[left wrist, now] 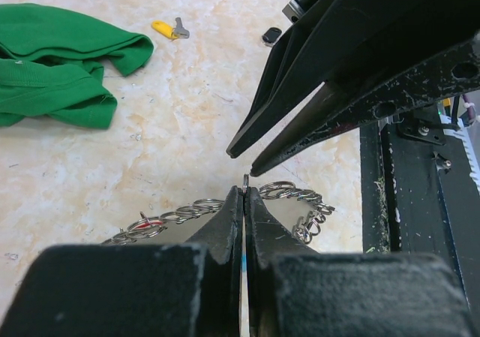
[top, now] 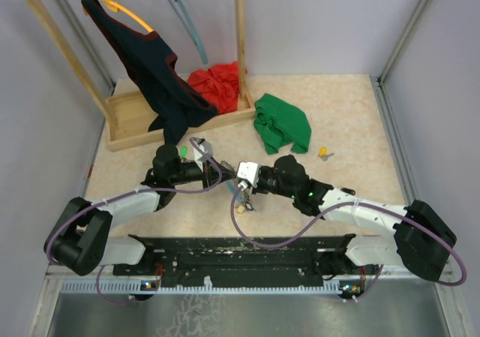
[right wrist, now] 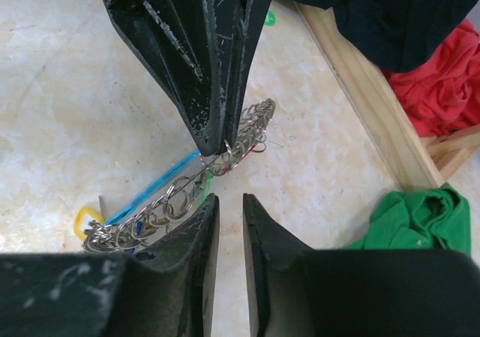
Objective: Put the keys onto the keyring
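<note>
The keyring [right wrist: 166,200] is a silver wire strung with several small rings, with a light-blue segment [right wrist: 148,189] and coloured tags below it. My left gripper [left wrist: 246,191] is shut on the wire, which shows edge-on at its tips. In the top view the left gripper [top: 223,175] holds the keyring [top: 241,200] above the table's middle. My right gripper [right wrist: 229,200] stands slightly open just short of the wire, nothing between its fingers; its fingertips [left wrist: 241,148] face the left ones. A yellow-tagged key [top: 324,154] lies on the table to the right, a green-tagged key [top: 183,151] by the left arm.
A green cloth [top: 281,123] lies behind the grippers. A wooden clothes rack [top: 127,123] with a dark garment [top: 154,74] and a red cloth [top: 217,82] stands at the back left. A black frame [left wrist: 409,194] runs along the near edge.
</note>
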